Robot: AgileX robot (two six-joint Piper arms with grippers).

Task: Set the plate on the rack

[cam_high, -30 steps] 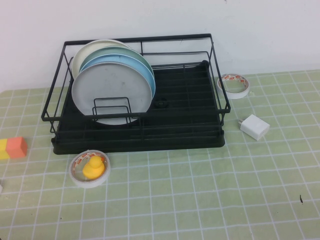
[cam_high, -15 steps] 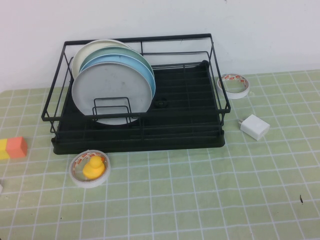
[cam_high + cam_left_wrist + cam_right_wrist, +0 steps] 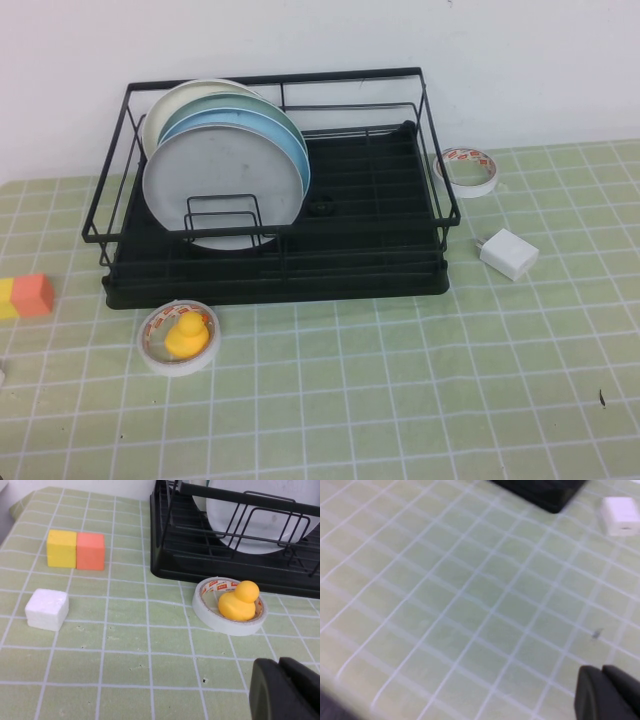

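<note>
The plate [image 3: 224,186] is standing upright in the rack [image 3: 372,260], at the front of the stack. It is looking stiff, smooth and breakable, so the rim is the best hold. The left end effector [image 3: 286,690] and right end effector [image 3: 609,695] are hanging closed over the surface [image 3: 400,400], holding nothing.

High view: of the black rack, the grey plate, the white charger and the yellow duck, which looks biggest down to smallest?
1. The rack.
2. The grey plate, standing in it.
3. The white charger and yellow duck look about alike, so I won't rank them.

Neither gripper appears in this view.

Nothing has shifted between the earlier pictures and now.
</note>
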